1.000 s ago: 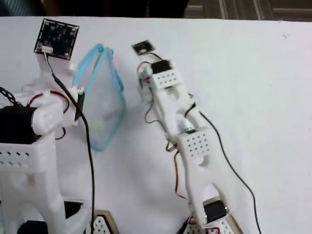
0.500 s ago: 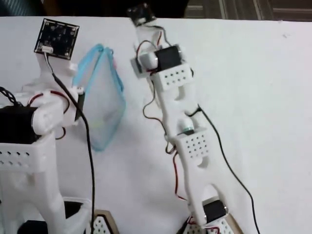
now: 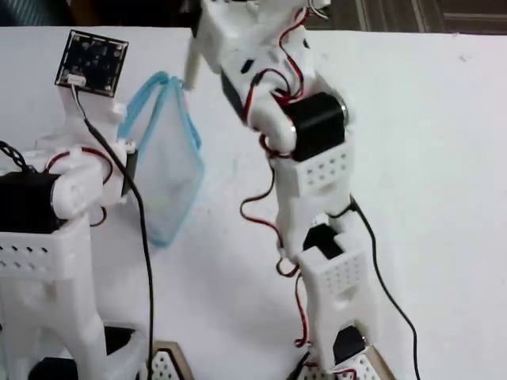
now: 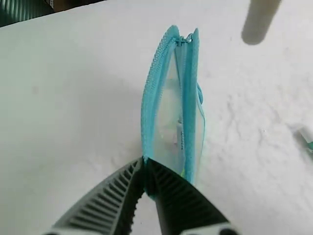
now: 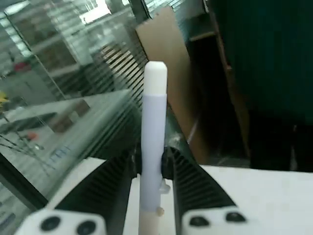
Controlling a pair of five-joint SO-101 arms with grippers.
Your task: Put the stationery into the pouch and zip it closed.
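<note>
Beyond the far end of the pouch (image 3: pixel 170 166), in the high view, one white pen (image 3: pixel 190 70) is held by the right arm (image 3: pixel 317 134), its lower tip close above the pouch's far corner. The pouch is stood on edge on the table (image 3: pixel 436 158), with the left arm (image 3: pixel 71 198) at its near side.

From the left wrist, the left gripper (image 4: pixel 144 178) is seen clenched on the near end of the pouch's blue zipper band. The mouth is unzipped but only narrowly parted. Something pale can be made out inside, though how many pieces cannot be told. The pen's blurred end is seen past the far end of the pouch and off to one side of the slit. One small pale object (image 4: pixel 305 133) lies on the table well apart from the pouch, cut off at the edge and not identifiable.

From the right wrist, the right gripper (image 5: pixel 150 159) is seen clamped on the pen's barrel.

With so narrow an opening, the zipper band could be struck instead of the slit. The upright pouch could then be tipped or dragged from the left grip. If the pen is let go off-line, it would probably be dropped beside the pouch.

Counted: one pouch, one pen, one stray object, two arms.
</note>
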